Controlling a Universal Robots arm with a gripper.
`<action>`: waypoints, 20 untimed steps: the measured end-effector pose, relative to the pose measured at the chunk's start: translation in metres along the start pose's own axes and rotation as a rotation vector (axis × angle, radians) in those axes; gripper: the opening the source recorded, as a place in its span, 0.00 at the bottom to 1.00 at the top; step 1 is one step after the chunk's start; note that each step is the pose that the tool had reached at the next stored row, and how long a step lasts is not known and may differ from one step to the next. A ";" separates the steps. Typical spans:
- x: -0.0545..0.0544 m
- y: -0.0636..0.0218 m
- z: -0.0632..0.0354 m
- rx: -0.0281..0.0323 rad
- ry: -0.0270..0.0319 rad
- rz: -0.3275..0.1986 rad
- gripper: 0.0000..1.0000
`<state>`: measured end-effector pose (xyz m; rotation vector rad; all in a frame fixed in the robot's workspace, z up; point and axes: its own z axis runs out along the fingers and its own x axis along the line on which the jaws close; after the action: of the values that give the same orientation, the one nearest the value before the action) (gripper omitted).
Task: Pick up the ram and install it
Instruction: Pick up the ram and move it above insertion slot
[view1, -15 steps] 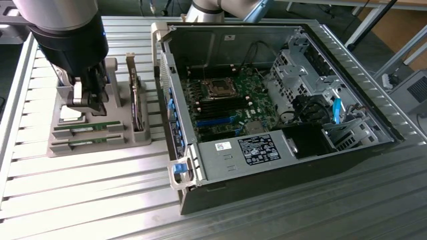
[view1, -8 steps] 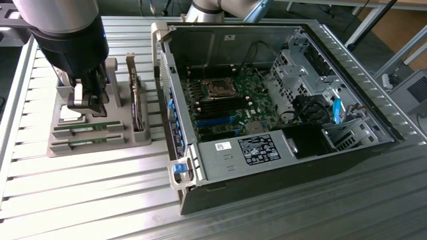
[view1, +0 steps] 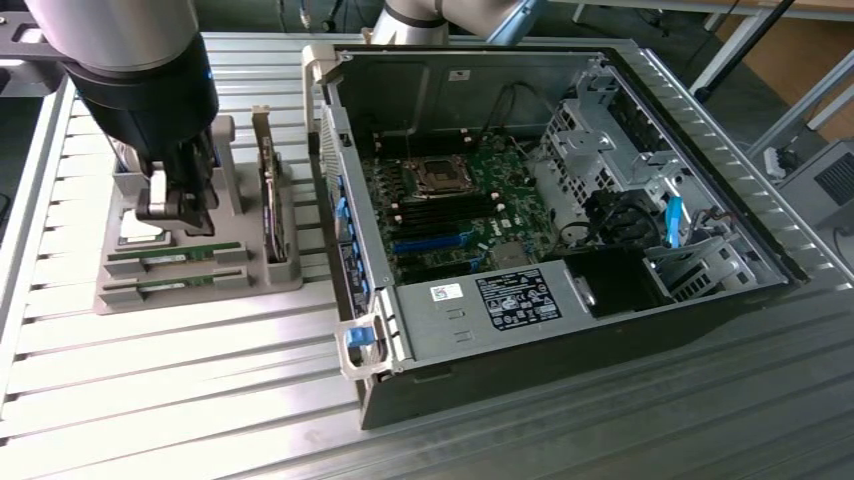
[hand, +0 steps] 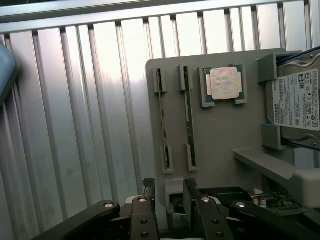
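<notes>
Two alike green sticks stand on edge in slots of a grey holder (view1: 120, 295). The ram (view1: 174, 252) is the one closer to my gripper (view1: 180, 210), and its twin (view1: 174, 284) lies beside it. My gripper hangs just above the holder, open, with nothing between its fingers. In the wrist view the ram (hand: 189, 117) and its twin (hand: 162, 120) run edge-on, and the dark fingertips (hand: 149, 187) of my gripper (hand: 169, 189) stand apart short of the sticks' near ends.
The holder (hand: 220, 145) also carries a processor chip (hand: 223, 85) and a hard drive (hand: 297, 100). An upright circuit card (view1: 276, 215) stands in the holder. The opened computer case (view1: 667, 100) with its motherboard (view1: 447, 200) fills the exterior view's right, on a ribbed metal table (view1: 200, 400).
</notes>
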<state>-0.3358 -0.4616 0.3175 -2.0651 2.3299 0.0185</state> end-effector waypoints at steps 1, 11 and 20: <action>0.000 0.0000 0.0007 0.0000 0.0000 0.000 0.35; 0.001 -0.0001 0.0081 0.0000 0.0000 0.000 0.35; 0.002 -0.0001 0.0146 0.0000 0.0000 0.000 0.35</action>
<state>-0.3357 -0.4634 0.3029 -2.0653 2.3299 0.0185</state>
